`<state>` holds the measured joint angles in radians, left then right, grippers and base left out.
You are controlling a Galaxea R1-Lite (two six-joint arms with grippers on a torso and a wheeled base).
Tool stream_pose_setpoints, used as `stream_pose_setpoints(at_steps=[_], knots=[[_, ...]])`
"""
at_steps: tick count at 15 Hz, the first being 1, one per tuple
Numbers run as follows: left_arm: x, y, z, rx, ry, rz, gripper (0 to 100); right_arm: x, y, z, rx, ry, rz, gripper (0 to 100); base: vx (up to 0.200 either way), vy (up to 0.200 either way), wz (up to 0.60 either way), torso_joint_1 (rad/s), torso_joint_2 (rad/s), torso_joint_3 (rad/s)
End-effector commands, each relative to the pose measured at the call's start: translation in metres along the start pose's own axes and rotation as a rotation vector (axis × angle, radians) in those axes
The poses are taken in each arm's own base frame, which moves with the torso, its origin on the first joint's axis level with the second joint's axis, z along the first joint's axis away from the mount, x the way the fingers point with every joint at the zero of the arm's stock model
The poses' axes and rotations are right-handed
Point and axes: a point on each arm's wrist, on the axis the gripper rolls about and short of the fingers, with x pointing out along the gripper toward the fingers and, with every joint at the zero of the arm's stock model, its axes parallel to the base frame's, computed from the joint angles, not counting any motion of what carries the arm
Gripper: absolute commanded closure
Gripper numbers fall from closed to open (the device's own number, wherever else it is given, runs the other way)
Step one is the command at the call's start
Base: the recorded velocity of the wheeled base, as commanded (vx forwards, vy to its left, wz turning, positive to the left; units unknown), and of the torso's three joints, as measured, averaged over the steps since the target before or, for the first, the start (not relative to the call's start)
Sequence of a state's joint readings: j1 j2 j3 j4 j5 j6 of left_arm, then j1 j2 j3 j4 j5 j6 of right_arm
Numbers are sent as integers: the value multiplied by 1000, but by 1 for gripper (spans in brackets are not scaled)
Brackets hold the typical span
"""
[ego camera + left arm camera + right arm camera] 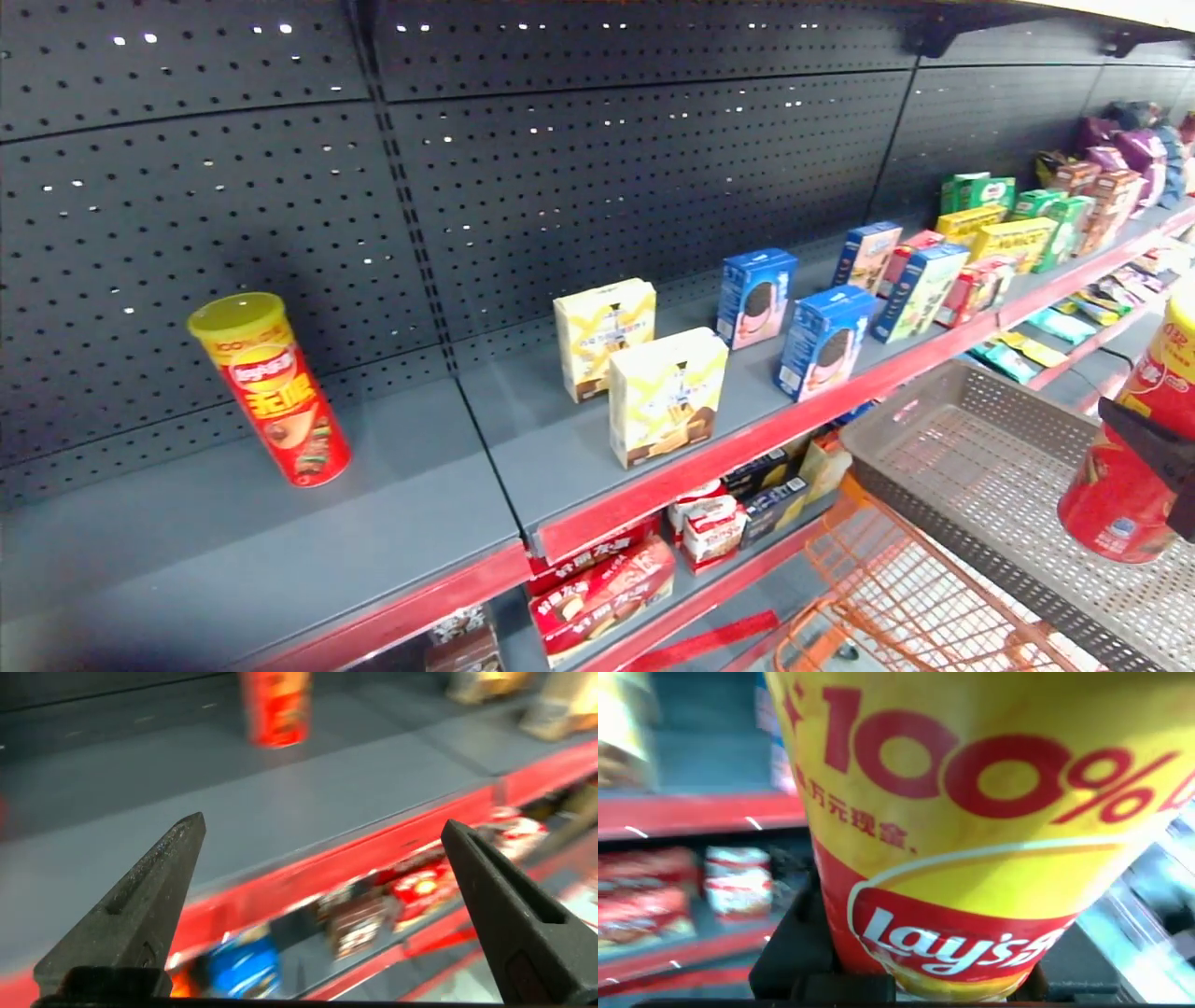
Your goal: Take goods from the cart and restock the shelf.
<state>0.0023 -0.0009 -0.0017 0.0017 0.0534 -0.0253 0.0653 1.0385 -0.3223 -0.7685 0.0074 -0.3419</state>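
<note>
Goods stand thinly on the grey shelf (280, 560) with its red front edge. One chip can (271, 392), red with a yellow lid, stands alone on the left board, near the black pegboard wall (607, 168) and well apart from the rest. Further right are two cream boxes (665, 397), one behind the other, then two blue boxes (822, 341), and more coloured cartons (1013, 238) beyond them. Below the shelf, red packets (602, 588) lie on a lower board. At the right a grey perforated basket (934, 439) sits on the orange wire cart (896, 607). Above this basket the right gripper (1146, 437) is clamped around a second chip can (1116, 509), lid end up and well apart from the shelf. The right wrist view brings this can (971, 812) very close, so its label is plain: a yellow field with large red figures and a red band with white script, which the head view gives only small. The left wrist view shows the left gripper (322, 826), its two dark fingers spread wide and holding nothing, in front of the red shelf edge. The shelved can (276, 709) is blurred farther back.
</note>
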Motion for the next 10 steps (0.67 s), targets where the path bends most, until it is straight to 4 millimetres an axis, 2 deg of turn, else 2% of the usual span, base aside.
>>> stream_pose_setpoints(at_steps=[1,6,10], knots=[[0,0,0,-1,1,1,0,0,1,1,0,-5,9,100,0,0,600,-2,2,7],[0,0,0,-1,1,0,0,-5,2,1,1,-15,15,100,0,0,600,0,2,2],[0,0,0,-2,1,3,0,-6,3,1,1,-21,19,100,0,0,0,0,0,0]])
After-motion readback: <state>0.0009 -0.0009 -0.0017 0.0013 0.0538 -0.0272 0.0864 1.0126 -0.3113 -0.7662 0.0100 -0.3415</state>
